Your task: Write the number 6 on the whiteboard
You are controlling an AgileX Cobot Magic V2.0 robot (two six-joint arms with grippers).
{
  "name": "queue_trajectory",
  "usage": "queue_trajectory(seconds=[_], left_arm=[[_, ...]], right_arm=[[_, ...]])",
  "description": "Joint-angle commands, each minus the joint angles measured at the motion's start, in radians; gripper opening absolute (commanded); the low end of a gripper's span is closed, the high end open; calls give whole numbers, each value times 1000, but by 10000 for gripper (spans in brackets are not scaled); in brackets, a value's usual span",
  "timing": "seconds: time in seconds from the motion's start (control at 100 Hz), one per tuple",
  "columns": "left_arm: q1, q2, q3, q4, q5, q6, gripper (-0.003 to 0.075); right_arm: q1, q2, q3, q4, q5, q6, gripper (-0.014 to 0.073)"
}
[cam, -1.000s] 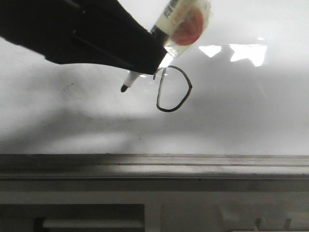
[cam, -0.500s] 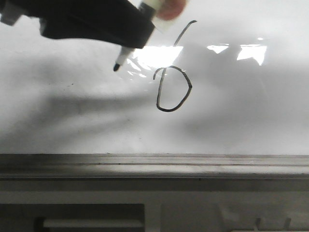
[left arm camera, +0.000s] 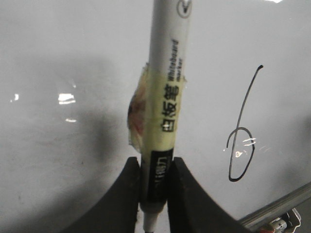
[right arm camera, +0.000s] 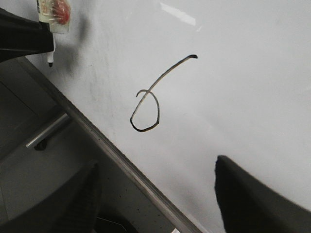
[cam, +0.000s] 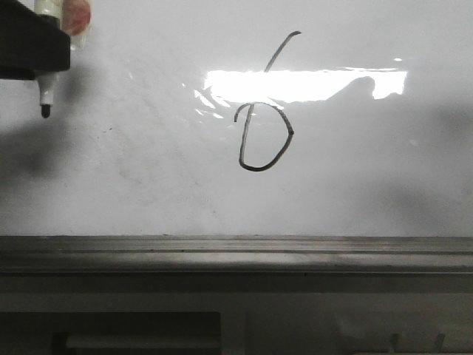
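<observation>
With the number 6 [cam: 264, 103] drawn on the whiteboard [cam: 384, 185], well off to the right of the left gripper [left arm camera: 154, 194]: pinching the marker [left arm camera: 165, 111], tip lifted clear, likely avoiding smears. Right gripper [right arm camera: 155, 194] spread, empty.

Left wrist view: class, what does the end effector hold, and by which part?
The left end effector grips a whiteboard marker by its black section near the tip.
</observation>
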Motion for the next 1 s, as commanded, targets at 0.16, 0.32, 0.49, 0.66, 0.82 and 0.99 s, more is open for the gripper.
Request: queue_trajectory(seconds=[0.16,0.32,0.49,0.66,0.82,0.99], left_arm=[[-5,94,-30,-58,-9,-9,-20],[-5,143,-61,-47,-7,-7,-20],[-5,160,-85,-4,13,-5,-20],[-5,161,-85,-14,13,-5,-20],[-5,161,-85,-14,13,-5,-19],[-5,161,-85,14,13,-5,38]], right_arm=[[-7,-21,35,62,-86,-12,447],[-7,-21,35,62,-97,-12,447],[-7,-21,35,62,-97,-12,447],[-7,-21,35,62,-97,-12,447],[-7,-21,35,62,-97,-12,447],[-7,-21,35,62,-97,-12,447]])
